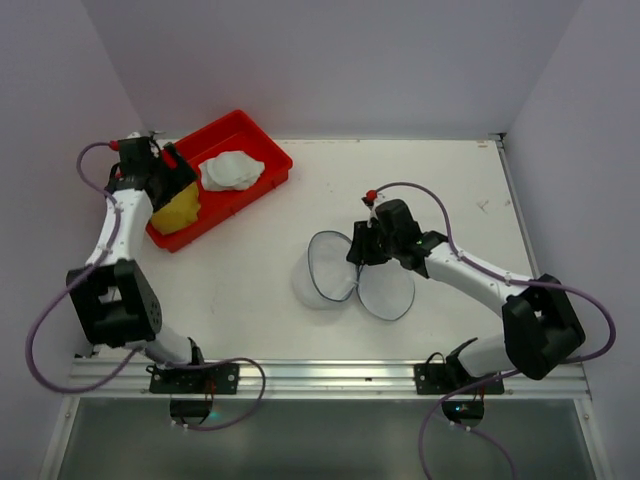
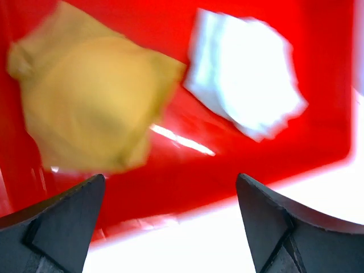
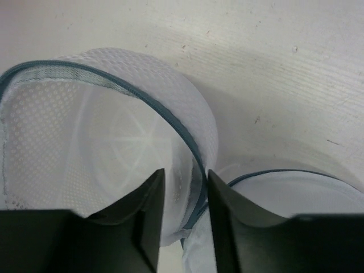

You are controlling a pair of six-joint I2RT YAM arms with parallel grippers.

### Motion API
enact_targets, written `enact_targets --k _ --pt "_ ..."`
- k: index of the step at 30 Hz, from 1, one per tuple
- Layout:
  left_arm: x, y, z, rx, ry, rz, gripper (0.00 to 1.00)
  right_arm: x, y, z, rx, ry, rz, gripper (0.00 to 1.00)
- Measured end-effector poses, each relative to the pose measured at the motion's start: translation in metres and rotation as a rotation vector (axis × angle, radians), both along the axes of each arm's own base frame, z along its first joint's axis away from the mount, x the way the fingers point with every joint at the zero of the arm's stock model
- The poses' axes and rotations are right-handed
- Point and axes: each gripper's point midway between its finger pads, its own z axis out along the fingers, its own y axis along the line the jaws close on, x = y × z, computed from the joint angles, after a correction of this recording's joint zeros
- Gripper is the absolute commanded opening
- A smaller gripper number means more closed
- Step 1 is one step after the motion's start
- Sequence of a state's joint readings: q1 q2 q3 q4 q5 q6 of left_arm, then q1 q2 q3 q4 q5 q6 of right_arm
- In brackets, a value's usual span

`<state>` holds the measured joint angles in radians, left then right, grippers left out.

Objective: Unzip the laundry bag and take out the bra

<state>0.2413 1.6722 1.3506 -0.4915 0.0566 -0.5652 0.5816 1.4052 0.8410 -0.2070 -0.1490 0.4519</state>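
The laundry bag (image 1: 322,272) sits open at mid-table, and its round lid (image 1: 387,291) with blue-grey zip trim lies flipped out to its right. Its inside looks empty in the right wrist view (image 3: 108,136). My right gripper (image 1: 362,250) (image 3: 183,187) is partly open at the bag's wall and zip rim where the lid joins. A yellow bra (image 1: 176,212) (image 2: 85,102) lies in the red tray (image 1: 262,140). My left gripper (image 1: 178,178) (image 2: 170,177) hovers just above the tray's near edge, open and empty. The left wrist view is blurred.
A crumpled white cloth (image 1: 232,170) (image 2: 244,74) lies in the red tray (image 2: 239,165) beside the bra. The tray stands at the back left, angled. Enclosure walls rise on the left, back and right of the table.
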Motion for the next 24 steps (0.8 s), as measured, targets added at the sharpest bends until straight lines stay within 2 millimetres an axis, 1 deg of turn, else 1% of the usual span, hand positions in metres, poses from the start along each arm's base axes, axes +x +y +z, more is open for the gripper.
enact_targets --k 1,2,3,4,5,6,7,8,9,10,12,14,15,16,18,19,21,22,24 --pt "-0.009 -0.015 0.017 0.002 -0.041 -0.033 1.00 0.001 0.001 0.003 0.001 -0.005 0.001 0.48" --pt "-0.017 -0.030 0.032 0.002 -0.076 -0.067 1.00 0.003 0.002 0.006 0.004 -0.011 0.002 0.60" --pt "-0.025 -0.053 0.048 0.005 -0.131 -0.122 0.98 0.005 0.003 0.009 0.008 -0.016 0.001 0.65" --pt "-0.038 -0.080 0.060 0.000 -0.169 -0.189 0.96 0.007 0.004 0.013 0.011 -0.023 0.001 0.70" --pt "-0.050 -0.109 0.068 -0.008 -0.202 -0.263 0.95 0.009 0.006 0.017 0.016 -0.030 0.001 0.77" --pt "-0.064 -0.137 0.070 -0.022 -0.226 -0.340 0.94 0.012 0.007 0.022 0.023 -0.039 -0.006 0.80" --pt "-0.078 -0.163 0.065 -0.042 -0.228 -0.416 0.91 0.015 0.008 0.026 0.027 -0.049 -0.011 0.82" --pt "-0.093 -0.185 0.055 -0.065 -0.210 -0.477 0.90 0.018 0.007 0.030 0.026 -0.060 -0.022 0.85" --pt "-0.107 -0.201 0.041 -0.088 -0.181 -0.525 0.89 0.019 0.007 0.032 0.025 -0.066 -0.028 0.86" --pt "-0.119 -0.215 0.024 -0.105 -0.142 -0.562 0.87 0.020 0.004 0.034 0.023 -0.070 -0.047 0.87" --pt "-0.144 -0.234 -0.018 -0.130 -0.029 -0.608 0.86 0.020 -0.002 0.039 0.020 -0.080 -0.083 0.88" --pt "-0.169 -0.251 -0.048 -0.147 0.062 -0.657 0.86 0.020 -0.010 0.047 0.030 -0.097 -0.128 0.89" --pt "-0.180 -0.260 -0.058 -0.154 0.096 -0.687 0.86 0.019 -0.016 0.050 0.038 -0.104 -0.155 0.89" --pt "-0.189 -0.269 -0.064 -0.160 0.117 -0.711 0.86 0.018 -0.023 0.052 0.044 -0.107 -0.188 0.89" --pt "-0.197 -0.285 -0.068 -0.169 0.124 -0.752 0.87 0.012 -0.040 0.047 0.042 -0.093 -0.260 0.92" --pt "-0.197 -0.291 -0.068 -0.176 0.116 -0.762 0.87 0.009 -0.050 0.042 0.033 -0.079 -0.300 0.94" --pt "-0.196 -0.300 -0.069 -0.181 0.103 -0.772 0.86 0.000 -0.069 0.029 0.008 -0.036 -0.367 0.95" --pt "-0.194 -0.302 -0.071 -0.181 0.103 -0.764 0.86 -0.005 -0.078 0.021 -0.005 -0.012 -0.399 0.97" --pt "-0.190 -0.302 -0.076 -0.174 0.104 -0.746 0.83 -0.013 -0.093 0.009 -0.029 0.028 -0.459 0.97"
